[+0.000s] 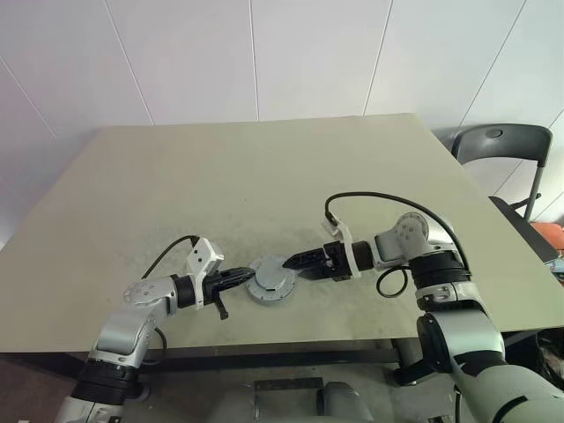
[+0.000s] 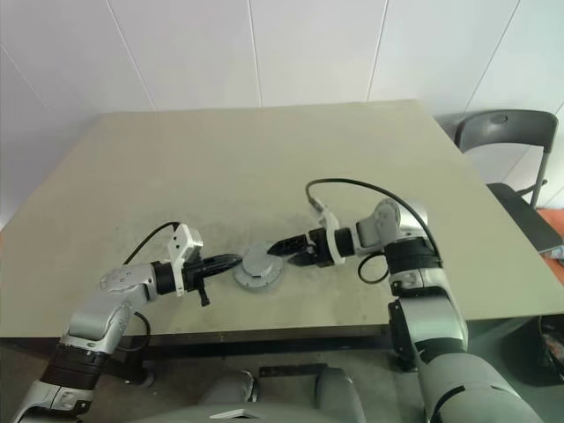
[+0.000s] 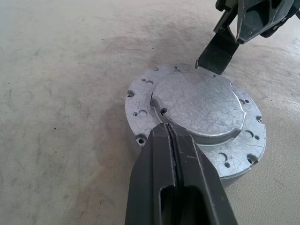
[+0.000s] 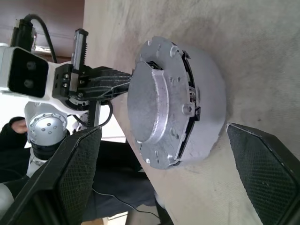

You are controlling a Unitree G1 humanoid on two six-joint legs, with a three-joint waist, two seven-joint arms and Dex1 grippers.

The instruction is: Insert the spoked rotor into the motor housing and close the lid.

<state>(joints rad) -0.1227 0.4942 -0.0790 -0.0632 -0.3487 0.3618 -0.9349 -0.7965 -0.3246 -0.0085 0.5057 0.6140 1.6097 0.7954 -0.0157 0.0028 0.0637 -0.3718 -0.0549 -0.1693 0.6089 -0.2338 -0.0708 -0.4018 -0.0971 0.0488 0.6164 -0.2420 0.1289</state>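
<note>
The housing [image 1: 270, 284] sits near the front edge of the table [image 1: 264, 176], with the grey lid [image 3: 197, 105] on top. The left gripper [image 1: 245, 277] is clenched tight, its tips at the lid's edge. The right gripper [image 1: 288, 263] is spread wide beside the housing, holding nothing.

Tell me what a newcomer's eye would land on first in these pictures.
First, the round grey lid sitting on the motor housing near the front edge of the beige table. The two grippers meet at it from opposite sides: the left gripper, shut, its tips at the lid's edge, and the right gripper, open, at the far side.
</note>
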